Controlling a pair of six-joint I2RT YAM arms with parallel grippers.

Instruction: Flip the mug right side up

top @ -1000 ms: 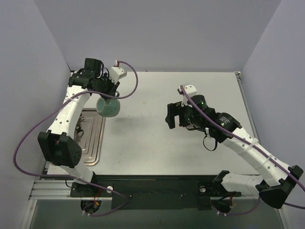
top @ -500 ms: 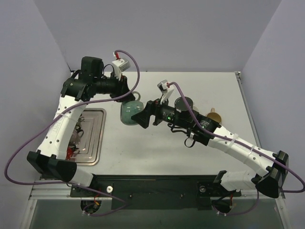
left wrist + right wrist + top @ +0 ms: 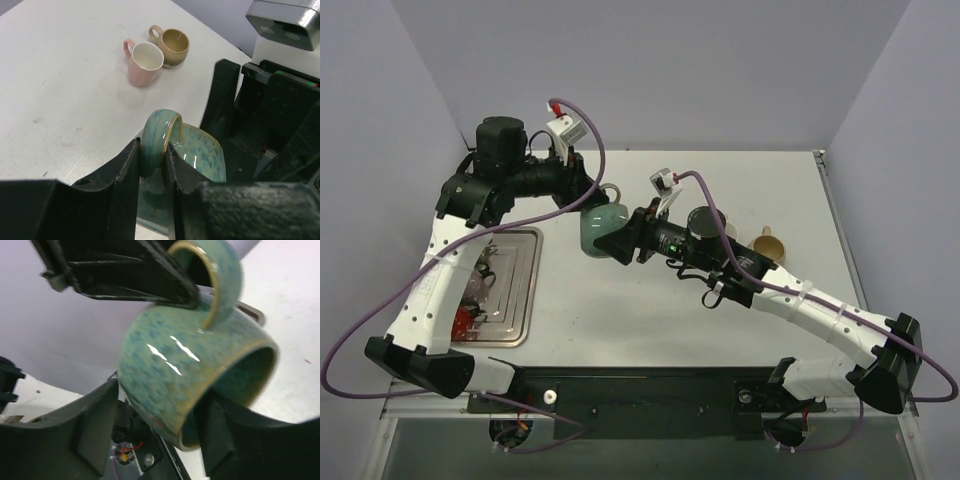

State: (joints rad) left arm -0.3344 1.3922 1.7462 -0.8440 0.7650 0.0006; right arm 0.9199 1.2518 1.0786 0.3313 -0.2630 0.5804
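Note:
The green glazed mug [image 3: 601, 228] hangs tilted in the air above the table's middle left. My left gripper [image 3: 588, 197] is shut on its handle [image 3: 159, 134], which points up. The left wrist view shows the mug's body [image 3: 202, 152] beyond my fingers. My right gripper [image 3: 620, 245] is open and straddles the mug's lower side. In the right wrist view the mug [image 3: 180, 365] fills the space between the fingers: one finger [image 3: 97, 430] stands a little off the outer wall, the other [image 3: 222, 440] sits at the mug's mouth.
A pink mug [image 3: 145, 61] and a tan mug [image 3: 172, 46] stand upright on the table to the right; the tan mug also shows in the top view [image 3: 768, 243]. A metal tray [image 3: 512, 285] holding small items lies at the left edge.
My left arm has carried the mug rightward from above the tray. My right arm has swung left and closed in around the mug's lower side.

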